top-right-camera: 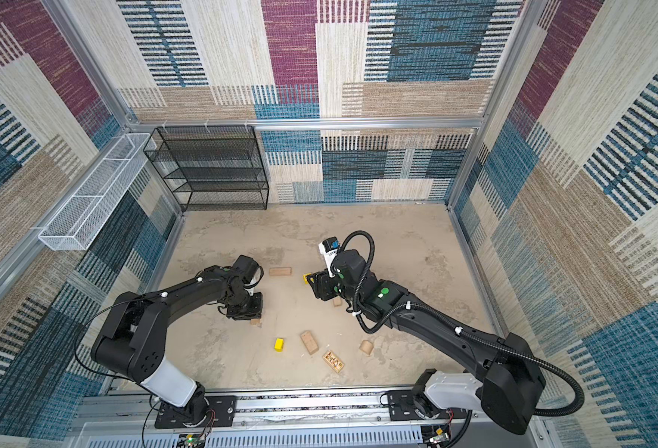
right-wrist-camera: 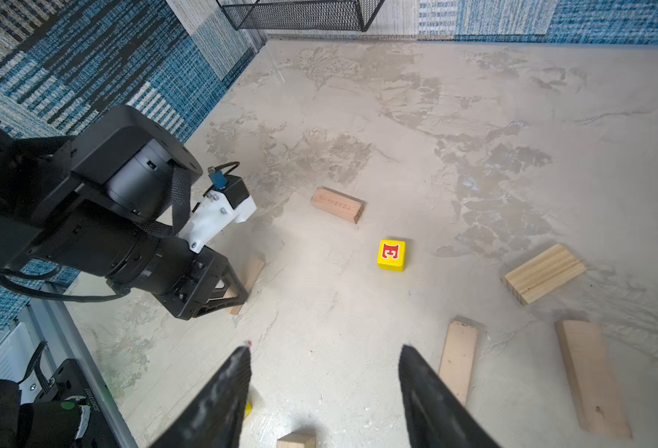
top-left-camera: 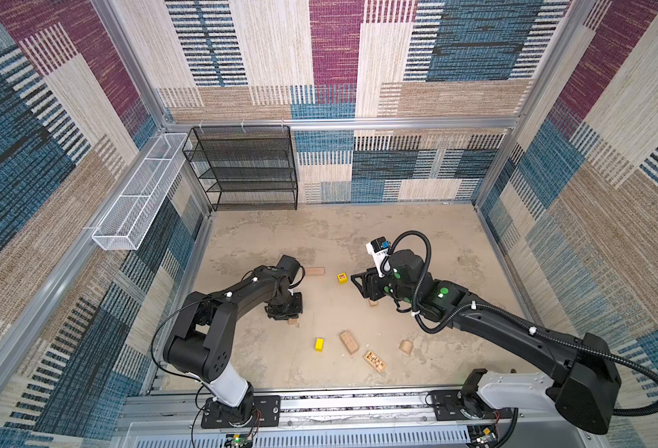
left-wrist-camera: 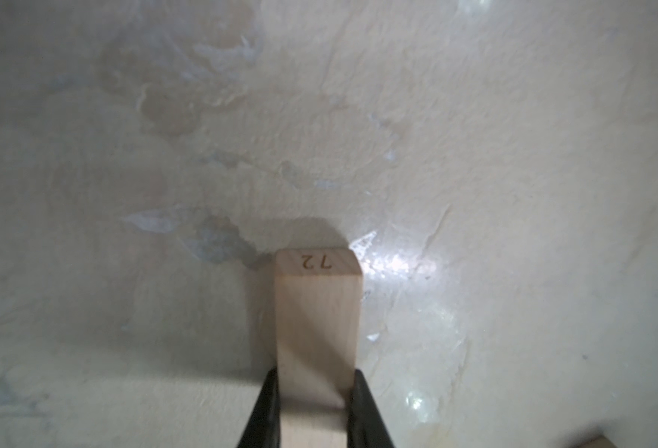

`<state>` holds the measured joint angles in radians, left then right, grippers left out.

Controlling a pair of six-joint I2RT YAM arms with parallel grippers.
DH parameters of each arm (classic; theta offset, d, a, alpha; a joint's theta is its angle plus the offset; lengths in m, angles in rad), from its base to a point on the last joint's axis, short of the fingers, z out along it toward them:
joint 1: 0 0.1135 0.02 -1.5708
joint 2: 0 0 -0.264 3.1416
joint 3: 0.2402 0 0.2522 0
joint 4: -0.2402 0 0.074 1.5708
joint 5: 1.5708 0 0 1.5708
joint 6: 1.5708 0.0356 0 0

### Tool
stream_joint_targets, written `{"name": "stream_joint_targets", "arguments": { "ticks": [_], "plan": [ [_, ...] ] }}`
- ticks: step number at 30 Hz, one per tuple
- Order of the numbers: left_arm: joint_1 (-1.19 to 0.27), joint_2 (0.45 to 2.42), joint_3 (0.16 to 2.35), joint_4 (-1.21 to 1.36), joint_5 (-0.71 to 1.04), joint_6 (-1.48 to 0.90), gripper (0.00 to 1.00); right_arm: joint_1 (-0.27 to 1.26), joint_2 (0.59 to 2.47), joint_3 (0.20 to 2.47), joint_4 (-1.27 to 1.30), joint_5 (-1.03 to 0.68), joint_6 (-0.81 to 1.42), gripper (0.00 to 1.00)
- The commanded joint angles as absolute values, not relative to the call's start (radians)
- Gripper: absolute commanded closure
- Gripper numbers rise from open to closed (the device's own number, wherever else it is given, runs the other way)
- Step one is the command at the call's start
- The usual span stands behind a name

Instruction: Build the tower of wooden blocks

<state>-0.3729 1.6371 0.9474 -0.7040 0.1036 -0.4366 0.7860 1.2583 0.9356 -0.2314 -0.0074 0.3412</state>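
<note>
The left tool (left-wrist-camera: pixel 314 388) shows at the bottom of its wrist view, black fingers (left-wrist-camera: pixel 267 407) pressed against both long sides of a tan block (left-wrist-camera: pixel 317 322) stamped 72 on its end. The block seems to rest on the bench (left-wrist-camera: pixel 475 155). It is probably light, stiff and smooth-faced, so a firm hold across the narrow width near mid-length should stop it pivoting. The right tool (right-wrist-camera: pixel 323 360) hangs wide and empty. The other wood blocks lie scattered: a lettered yellow cube (top-left-camera: pixel 342 277), a plain yellow block (top-left-camera: pixel 319 344), a dark-patterned block (top-left-camera: pixel 374 361) and a rounded piece (top-left-camera: pixel 406 347). No tower stands yet. The bench is mottled beige, and the carpet-patterned walls (top-left-camera: pixel 67 155) carry a black mesh rack (top-left-camera: pixel 242 166) and a white wire basket (top-left-camera: pixel 137 194).
</note>
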Motion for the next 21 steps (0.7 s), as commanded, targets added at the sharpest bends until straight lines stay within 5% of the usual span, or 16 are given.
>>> {"name": "stream_joint_targets", "arguments": {
  "ticks": [1, 10, 21],
  "plan": [
    [-0.373, 1.646, 0.992, -0.755, 0.094, -0.355, 0.90, 0.787, 1.267, 0.948, -0.212, 0.008, 0.325, 0.37],
    [-0.373, 1.687, 1.306, -0.917, 0.095, 0.023, 0.91, 0.787, 1.233, 0.935, -0.229, 0.057, 0.300, 0.37],
    [-0.429, 1.741, 1.345, -0.889, 0.149, 0.554, 0.90, 0.787, 1.165, 0.928, -0.236, 0.090, 0.258, 0.38]
  ]
}}
